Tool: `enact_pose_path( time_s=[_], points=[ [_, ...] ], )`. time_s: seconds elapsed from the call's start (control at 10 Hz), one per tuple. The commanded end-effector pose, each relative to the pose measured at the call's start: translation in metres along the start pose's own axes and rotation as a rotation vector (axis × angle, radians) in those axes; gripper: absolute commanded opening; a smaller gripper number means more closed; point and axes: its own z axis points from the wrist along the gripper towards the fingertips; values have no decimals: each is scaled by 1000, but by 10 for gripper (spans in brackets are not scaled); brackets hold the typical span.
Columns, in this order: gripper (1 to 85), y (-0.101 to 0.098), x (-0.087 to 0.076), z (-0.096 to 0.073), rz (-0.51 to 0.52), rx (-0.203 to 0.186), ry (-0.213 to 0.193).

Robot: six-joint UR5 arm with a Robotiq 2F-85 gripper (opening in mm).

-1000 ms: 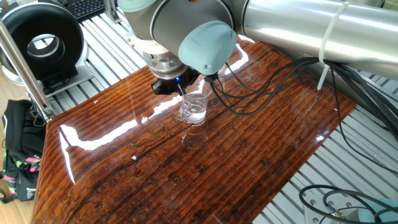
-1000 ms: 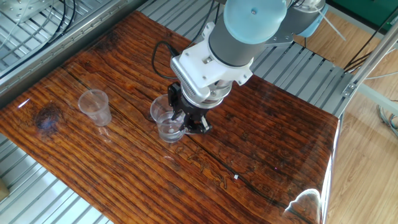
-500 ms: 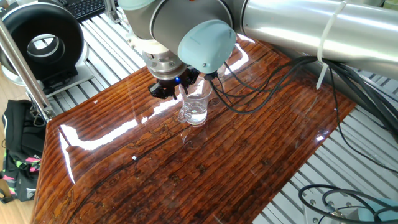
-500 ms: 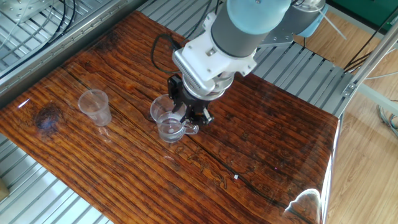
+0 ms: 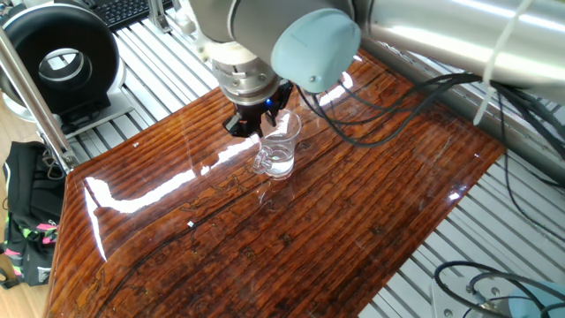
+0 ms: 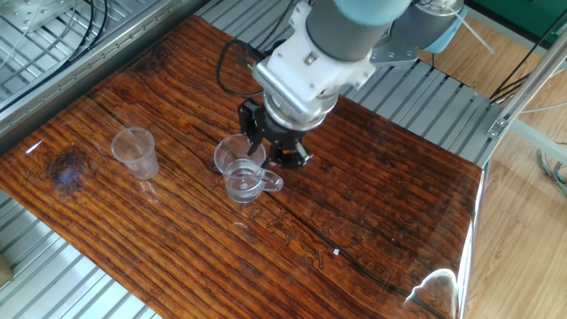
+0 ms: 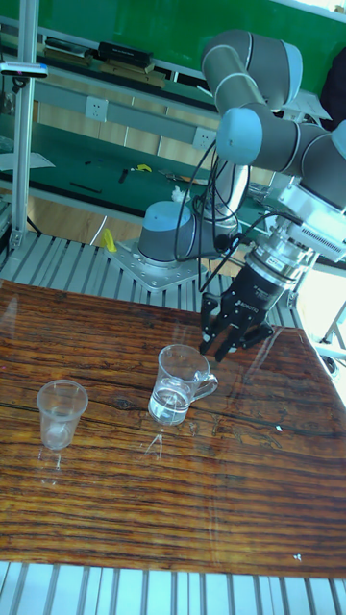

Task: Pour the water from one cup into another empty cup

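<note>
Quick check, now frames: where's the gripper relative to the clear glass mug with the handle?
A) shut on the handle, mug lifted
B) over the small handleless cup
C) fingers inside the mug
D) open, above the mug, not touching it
D: the gripper hangs open above and behind the clear glass mug with the handle, which stands on the wooden table untouched.

Glossy dark striped wooden tabletop [image 6: 381, 221], a handled clear glass mug [image 6: 241, 177] stood upright, a small tapered clear cup [image 6: 135, 151] well apart

The arm angles down, its hand [image 7: 227, 338] empty with fingers spread apart.
</note>
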Motion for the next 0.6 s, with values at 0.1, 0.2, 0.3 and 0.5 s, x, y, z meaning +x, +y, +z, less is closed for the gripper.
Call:
enact_pose_path(
  time_s=[0.1,0.2,0.3,0.5],
  points=[
    [337,37,2,-12,-459,-153,-57],
    [353,64,14,-17,-589,-268,-47],
    [373,75,16,-21,-666,-312,-66],
    [170,76,10,-17,-867,-295,-111]
  ],
)
